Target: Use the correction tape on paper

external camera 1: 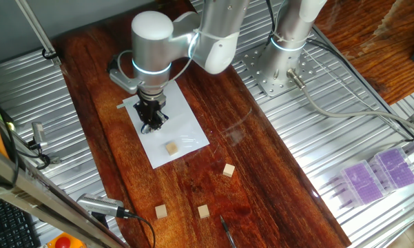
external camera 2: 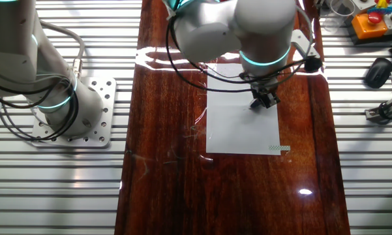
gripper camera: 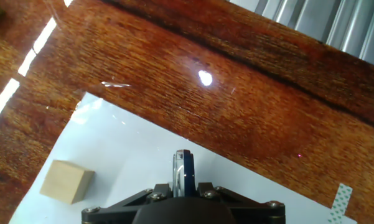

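Note:
The white paper (external camera 1: 187,127) lies flat on the dark wooden table; it also shows in the other fixed view (external camera 2: 238,127) and the hand view (gripper camera: 130,155). My gripper (external camera 1: 153,122) stands over the paper's far part, pointing down, also seen in the other fixed view (external camera 2: 263,100). In the hand view my gripper (gripper camera: 183,186) is shut on the correction tape (gripper camera: 183,165), a thin dark and translucent body seen edge-on between the jaws, right at the paper. Whether its tip touches the sheet I cannot tell. A tan wooden cube (external camera 1: 171,147) sits on the paper near my gripper (gripper camera: 66,181).
Three more wooden cubes (external camera 1: 228,170) (external camera 1: 203,211) (external camera 1: 160,211) lie on the wood nearer the front. A strip of sticky tape (external camera 2: 279,148) holds one paper corner. A second arm's base (external camera 1: 289,41) stands on the metal plate beside the table. Purple boxes (external camera 1: 375,176) sit at the right.

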`<action>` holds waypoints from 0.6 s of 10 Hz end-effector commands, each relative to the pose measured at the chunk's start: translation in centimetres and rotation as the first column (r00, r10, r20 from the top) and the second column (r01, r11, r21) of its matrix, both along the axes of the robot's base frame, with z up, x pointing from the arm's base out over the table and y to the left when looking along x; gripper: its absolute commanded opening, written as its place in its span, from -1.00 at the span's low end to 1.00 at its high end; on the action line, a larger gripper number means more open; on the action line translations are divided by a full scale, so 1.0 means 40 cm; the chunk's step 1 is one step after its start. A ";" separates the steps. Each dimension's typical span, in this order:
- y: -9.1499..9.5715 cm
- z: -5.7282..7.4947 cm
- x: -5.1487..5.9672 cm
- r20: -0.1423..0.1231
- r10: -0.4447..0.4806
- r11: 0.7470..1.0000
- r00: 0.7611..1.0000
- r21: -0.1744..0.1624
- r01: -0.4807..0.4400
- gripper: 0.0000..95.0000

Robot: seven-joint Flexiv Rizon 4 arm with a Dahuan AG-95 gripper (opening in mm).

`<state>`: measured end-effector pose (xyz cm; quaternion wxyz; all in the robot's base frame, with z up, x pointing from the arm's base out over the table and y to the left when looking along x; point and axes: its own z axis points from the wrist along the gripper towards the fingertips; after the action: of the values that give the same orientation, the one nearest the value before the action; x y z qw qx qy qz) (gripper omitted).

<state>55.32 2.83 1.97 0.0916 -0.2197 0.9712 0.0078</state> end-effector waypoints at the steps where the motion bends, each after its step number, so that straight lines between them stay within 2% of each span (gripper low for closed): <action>1: -0.008 0.014 -0.019 -0.025 0.005 1.000 1.000 0.001 -0.005 -1.00; 6: -0.011 0.006 -0.076 -0.020 0.003 1.000 1.000 -0.009 -0.003 -1.00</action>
<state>52.20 2.47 1.97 0.0834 -0.2215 0.9716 0.0038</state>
